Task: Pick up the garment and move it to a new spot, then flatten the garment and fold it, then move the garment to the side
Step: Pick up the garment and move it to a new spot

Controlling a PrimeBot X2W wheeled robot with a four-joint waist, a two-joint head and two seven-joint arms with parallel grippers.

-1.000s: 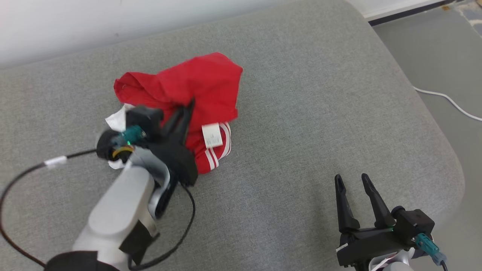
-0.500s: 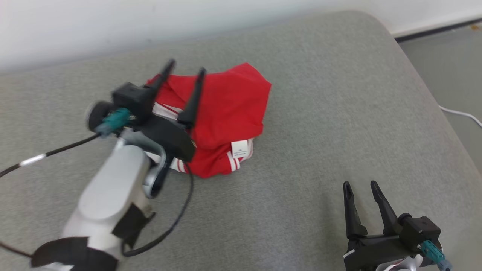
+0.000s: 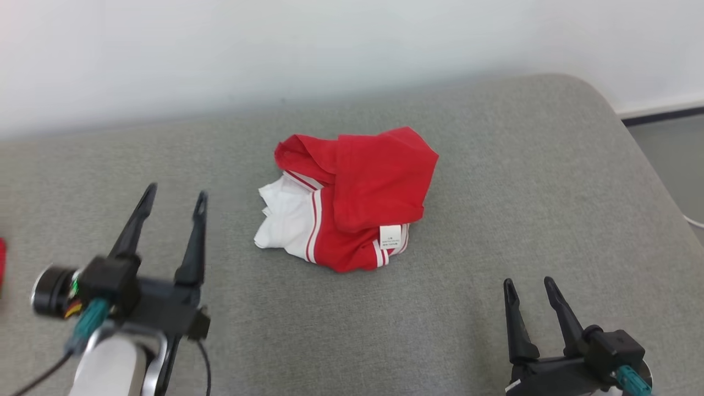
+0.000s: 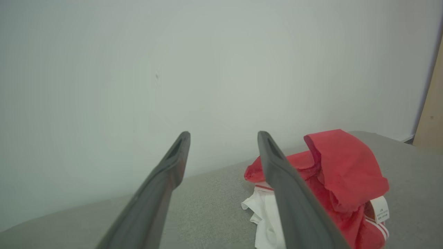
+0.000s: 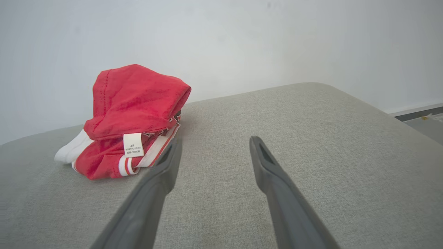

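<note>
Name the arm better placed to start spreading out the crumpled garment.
Left, probably. The left gripper stands open nearer the garment, beside its loose white edge. The right gripper, open too, is farther toward the front over the cushion.

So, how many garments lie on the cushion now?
1. The red and white garment lies crumpled near the middle of the cushion. A red sliver at the head view's left edge may be another; too little shows.
</note>
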